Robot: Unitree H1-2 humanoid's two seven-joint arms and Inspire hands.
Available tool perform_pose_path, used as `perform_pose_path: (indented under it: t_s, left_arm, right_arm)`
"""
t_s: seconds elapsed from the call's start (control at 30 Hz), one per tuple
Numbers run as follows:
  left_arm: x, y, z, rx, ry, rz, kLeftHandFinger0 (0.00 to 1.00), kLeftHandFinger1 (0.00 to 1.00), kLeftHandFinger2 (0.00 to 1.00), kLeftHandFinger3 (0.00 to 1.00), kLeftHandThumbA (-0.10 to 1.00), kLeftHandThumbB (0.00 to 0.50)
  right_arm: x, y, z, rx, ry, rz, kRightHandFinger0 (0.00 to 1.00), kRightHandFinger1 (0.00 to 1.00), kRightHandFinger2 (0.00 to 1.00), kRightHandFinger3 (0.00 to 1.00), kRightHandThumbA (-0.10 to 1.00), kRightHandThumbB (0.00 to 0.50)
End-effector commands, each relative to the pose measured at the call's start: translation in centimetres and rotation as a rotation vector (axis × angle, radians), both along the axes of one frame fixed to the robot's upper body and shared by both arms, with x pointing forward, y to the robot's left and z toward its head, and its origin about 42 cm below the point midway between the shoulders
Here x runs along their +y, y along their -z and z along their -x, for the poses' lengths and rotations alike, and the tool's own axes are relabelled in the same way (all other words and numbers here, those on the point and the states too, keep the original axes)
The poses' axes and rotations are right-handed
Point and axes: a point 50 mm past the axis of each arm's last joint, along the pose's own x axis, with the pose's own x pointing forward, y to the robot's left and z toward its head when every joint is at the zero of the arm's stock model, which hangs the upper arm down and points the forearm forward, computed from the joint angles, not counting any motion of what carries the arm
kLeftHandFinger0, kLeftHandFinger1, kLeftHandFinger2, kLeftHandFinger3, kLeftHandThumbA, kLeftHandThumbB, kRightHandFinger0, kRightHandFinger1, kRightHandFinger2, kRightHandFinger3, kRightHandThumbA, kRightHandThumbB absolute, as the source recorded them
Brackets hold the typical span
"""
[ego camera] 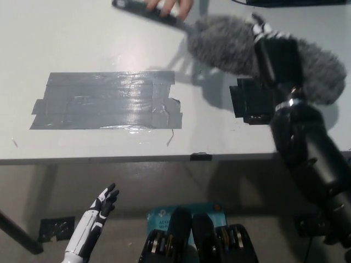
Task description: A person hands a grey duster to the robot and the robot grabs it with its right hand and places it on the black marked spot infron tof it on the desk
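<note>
A: Start at the left. What is recorded there?

B: The white left hand sits low at the near left, below the desk edge, fingers spread and holding nothing. Above it, on the white desk, lies a rectangular patch of dark grey tape strips, glossy under the light. Nothing rests on it.

A: And the duster?

B: The grey duster is at the far right of the desk, well apart from the tape patch. Its fluffy head runs from the centre top out towards the right edge. Its dark handle points to the far left.

A: Who has hold of it?

B: Both parties. A person's hand, only partly in view at the far edge, grips the handle. The black right hand is wrapped round the fluffy head, closed on it, with the black arm running down to the near right.

A: Is the duster touching the desk?

B: That cannot be told; a shadow falls on the desk beneath the head.
</note>
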Motion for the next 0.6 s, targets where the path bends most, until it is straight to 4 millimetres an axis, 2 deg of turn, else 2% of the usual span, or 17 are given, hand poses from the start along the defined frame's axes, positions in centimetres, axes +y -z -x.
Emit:
perform_pose_path:
  t_s: [0.0,0.07,0.17,0.33,0.43,0.47,0.57]
  left_arm:
    - [0.0,-1.0,-0.7,-0.056,0.038,-0.005,1.0,1.0,1.0,1.0,1.0,0.187]
    - [0.0,-1.1,-0.7,-0.057,0.038,-0.007,1.0,1.0,1.0,1.0,1.0,0.178]
    - [0.1,-1.1,-0.5,-0.056,0.036,-0.002,1.0,1.0,1.0,1.0,1.0,0.186]
    - [0.2,-1.1,-0.2,-0.054,0.034,0.008,1.0,1.0,1.0,1.0,1.0,0.188]
    - [0.3,-1.1,0.0,-0.051,0.032,0.005,1.0,1.0,1.0,1.0,1.0,0.193]
    - [0.2,-1.1,0.1,-0.053,0.033,0.001,1.0,1.0,1.0,1.0,1.0,0.182]
    - [0.1,-1.0,0.7,-0.046,0.034,0.001,1.0,1.0,1.0,1.0,1.0,0.175]
  right_arm:
    - [-0.8,-6.2,-0.2,-0.231,-0.042,-0.016,0.0,0.49,0.92,0.8,-0.1,0.209]
    - [-1.0,-6.1,-0.3,-0.23,-0.042,-0.008,0.0,0.5,0.92,0.81,-0.1,0.223]
    - [-1.2,-5.2,-0.7,-0.196,-0.045,-0.003,0.01,0.53,0.95,0.88,-0.1,0.216]
    - [-1.3,-3.8,-1.5,-0.154,-0.06,0.034,0.0,0.52,0.97,0.96,-0.1,0.221]
    - [-1.2,-2.8,-2.0,-0.116,-0.056,0.073,0.0,0.52,0.93,0.91,-0.1,0.226]
    - [-1.3,-2.1,-2.2,-0.078,-0.064,0.076,0.0,0.52,0.9,0.86,-0.1,0.233]
    - [-1.4,-0.3,-2.5,0.03,-0.076,0.071,0.0,0.49,0.88,0.82,-0.1,0.2]
